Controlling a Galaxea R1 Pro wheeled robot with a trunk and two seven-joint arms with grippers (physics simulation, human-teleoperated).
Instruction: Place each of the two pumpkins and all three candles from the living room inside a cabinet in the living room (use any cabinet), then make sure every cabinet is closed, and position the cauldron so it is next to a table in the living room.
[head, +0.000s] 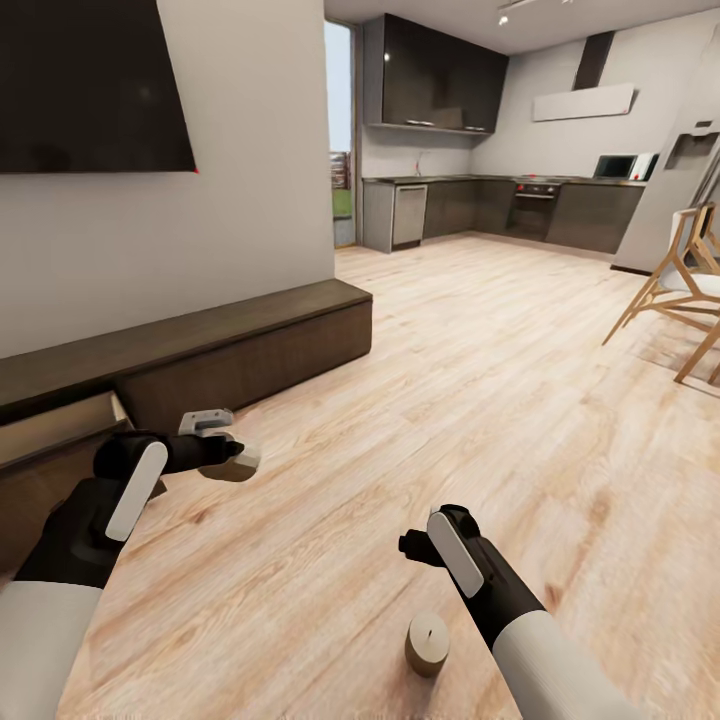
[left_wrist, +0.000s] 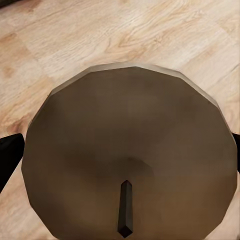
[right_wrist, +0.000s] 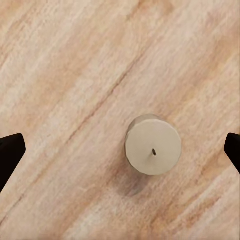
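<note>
A beige candle is held high above the floor with my left gripper shut on it. In the left wrist view its round top and dark wick are close up, with a black fingertip at its side. A second beige candle stands upright on the wood floor. My right gripper hovers over that candle, open, with its fingertips spread wide and apart from it. The dark-brown cabinet runs along the wall, and its pull-out front beside my left arm is open.
A dark TV hangs on the wall above the cabinet. A wooden chair stands at the right. The kitchen units lie far back, with wide wood floor between.
</note>
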